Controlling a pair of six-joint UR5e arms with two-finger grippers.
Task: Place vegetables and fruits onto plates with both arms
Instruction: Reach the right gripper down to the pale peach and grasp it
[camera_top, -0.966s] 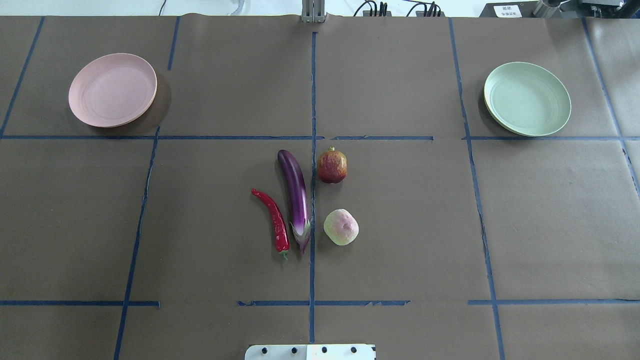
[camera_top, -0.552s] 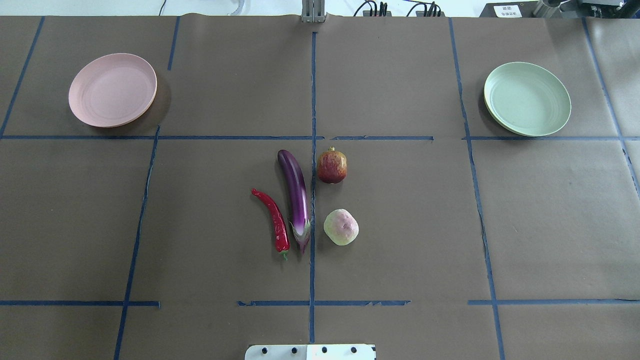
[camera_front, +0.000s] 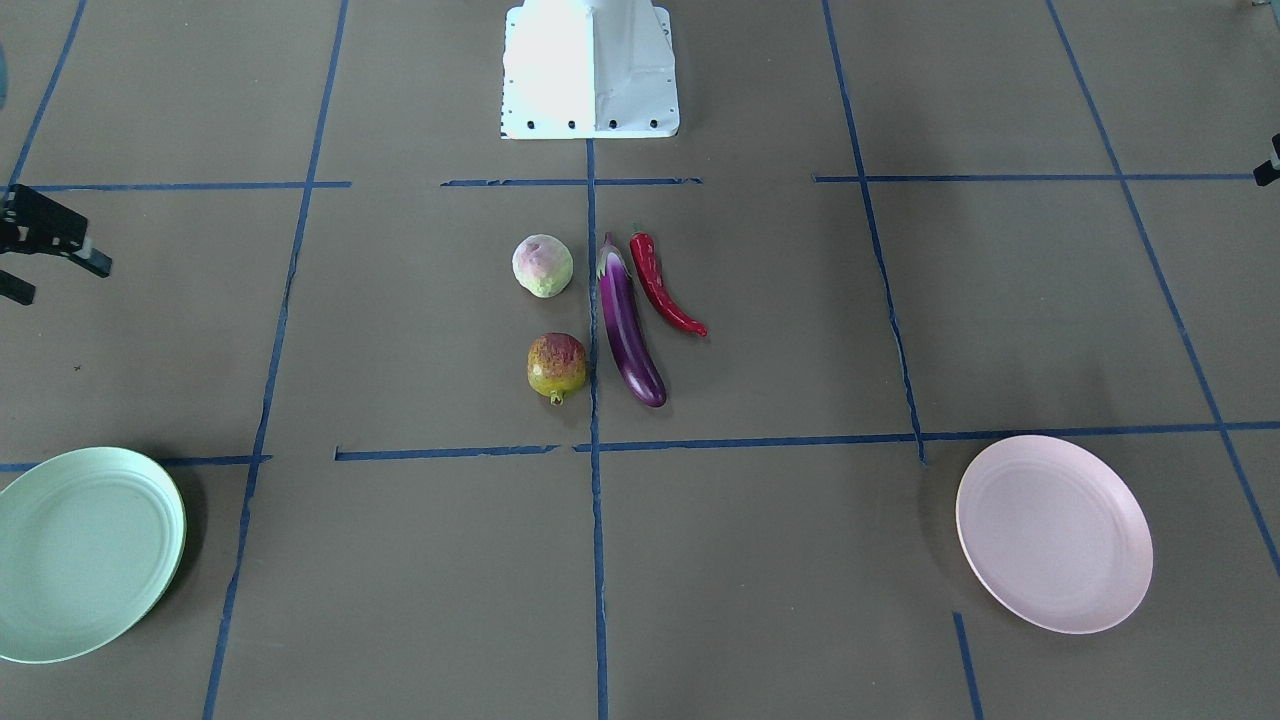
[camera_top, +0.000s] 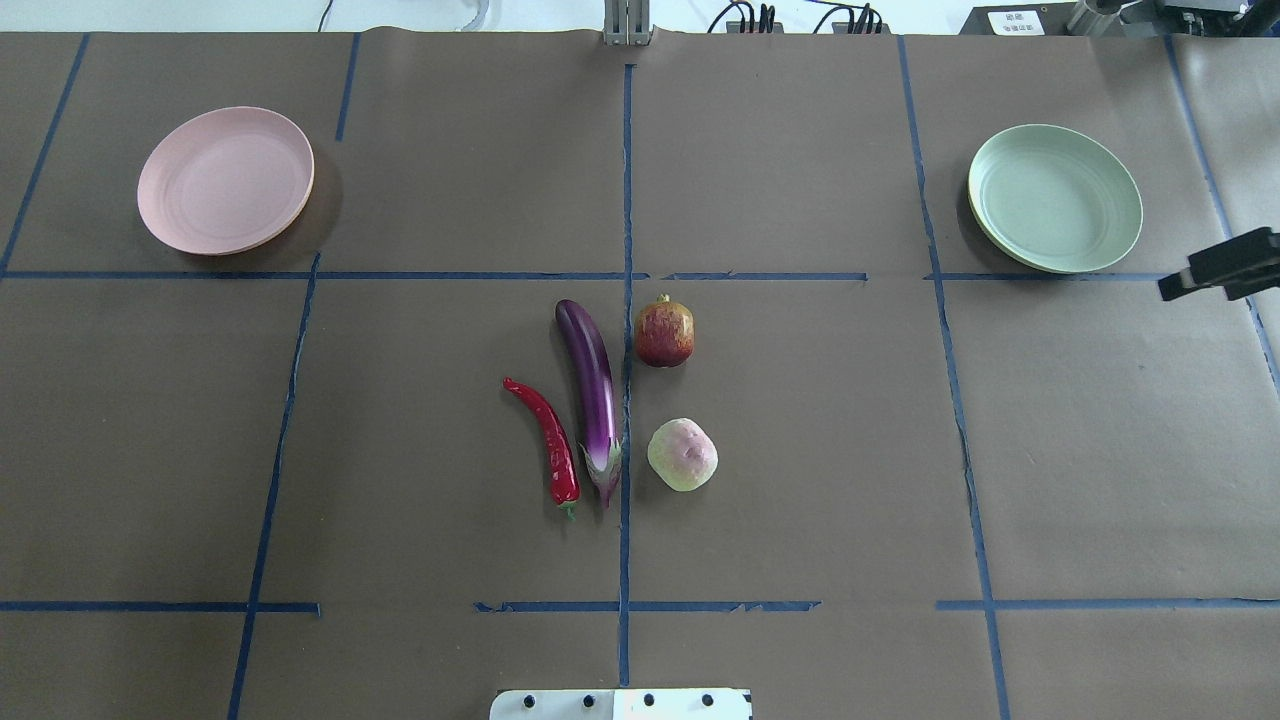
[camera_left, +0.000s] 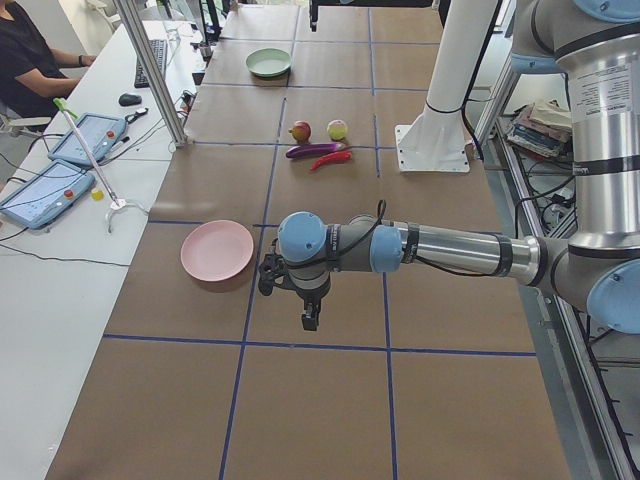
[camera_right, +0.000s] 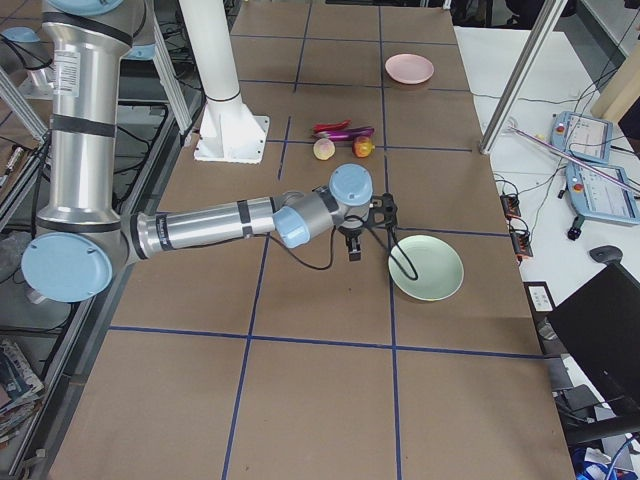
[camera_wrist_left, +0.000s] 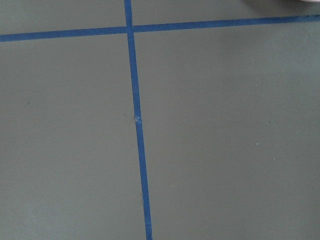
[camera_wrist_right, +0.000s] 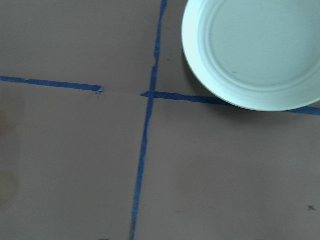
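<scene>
The purple eggplant (camera_top: 592, 395) and the red chili pepper (camera_top: 548, 440) lie side by side at the table's middle. To their right are the red-orange fruit (camera_top: 664, 333) and the pale green fruit (camera_top: 682, 455). The pink plate (camera_top: 226, 180) stands empty at the far left, the mint green plate (camera_top: 1054, 198) empty at the far right. My right gripper (camera_front: 65, 282) hovers near the green plate with its two fingers apart and empty. My left gripper (camera_left: 305, 305) hangs over bare paper near the pink plate (camera_left: 216, 250); I cannot tell whether it is open or shut.
The white base block (camera_top: 620, 703) stands at the near middle edge. Blue tape lines cross the brown paper. A side table with tablets (camera_left: 60, 170) and a seated person (camera_left: 25, 60) lie beyond the far edge, behind metal posts.
My right gripper has come into the overhead view at the right edge, just below the green plate. The vegetables, fruits and plates have not moved.
</scene>
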